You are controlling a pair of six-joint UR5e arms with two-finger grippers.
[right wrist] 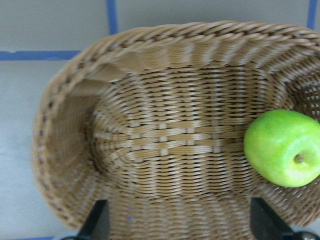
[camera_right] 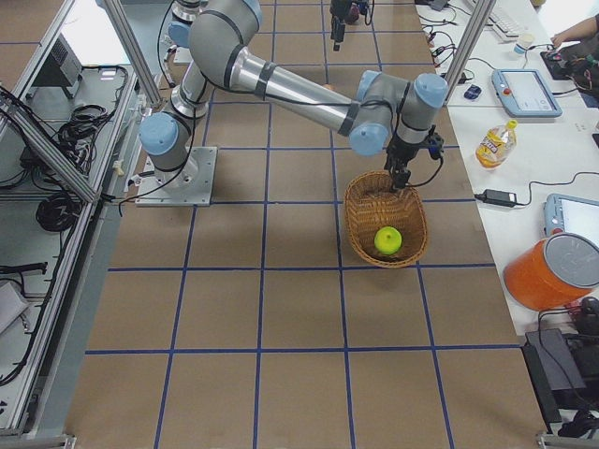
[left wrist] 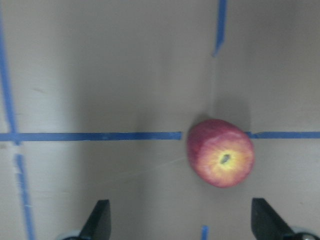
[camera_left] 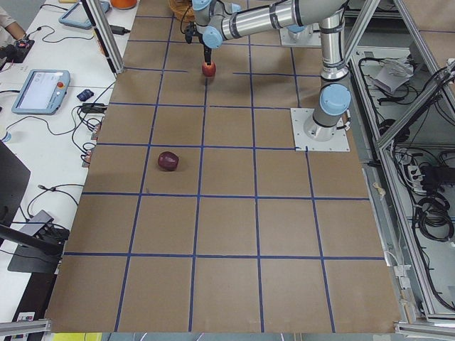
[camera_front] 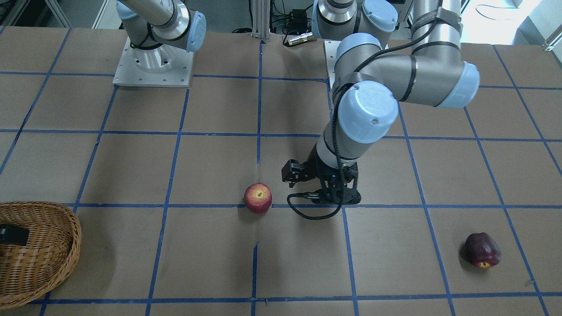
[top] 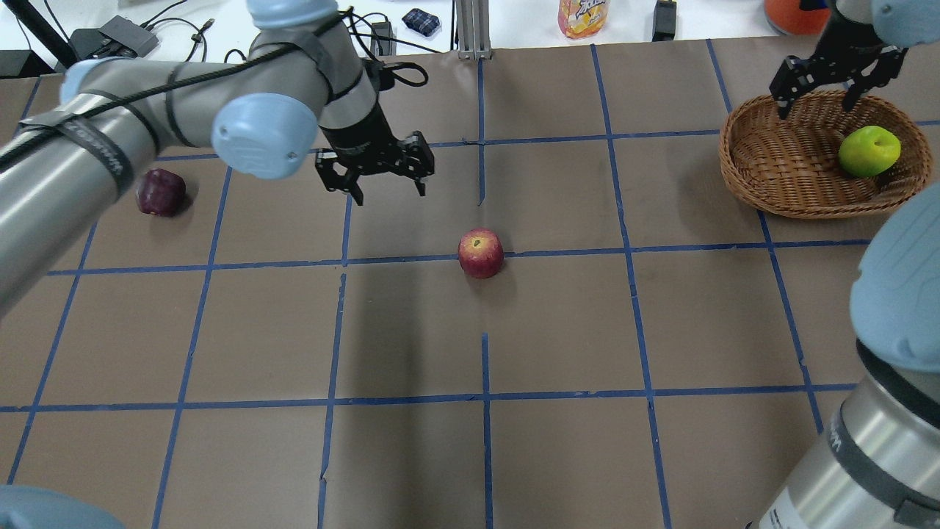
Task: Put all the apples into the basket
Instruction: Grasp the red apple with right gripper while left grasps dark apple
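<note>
The left gripper hung above the table with its jaws spread wide and nothing between them. By my reading the step in hand was the reach for the maroon apple. One apple already lay in the basket and two were on the table, so the task looked about a third done.

In the left wrist view the red apple stood stem end up on a blue tape line. It lay ahead of the fingertips and off-centre, closer to one finger's side than to the other's. In the overhead view it lay near the gripper on the side toward the basket, clear of both fingers. The next move would call for sliding the gripper away from the red apple until the maroon one sat midway between the fingers. The gripper would then come straight down around the apple and close on its round flanks, which may slip if gripped off-centre.

Well apart on the gripper's opposite side lay the maroon apple, on bare table and untouched.

The right gripper hovered over the basket, far across the table from the left gripper. Its jaws were also spread wide and it held nothing. Below it and off to one finger's side, the green apple rested inside the basket against the woven wall, clear of the fingers.
</note>
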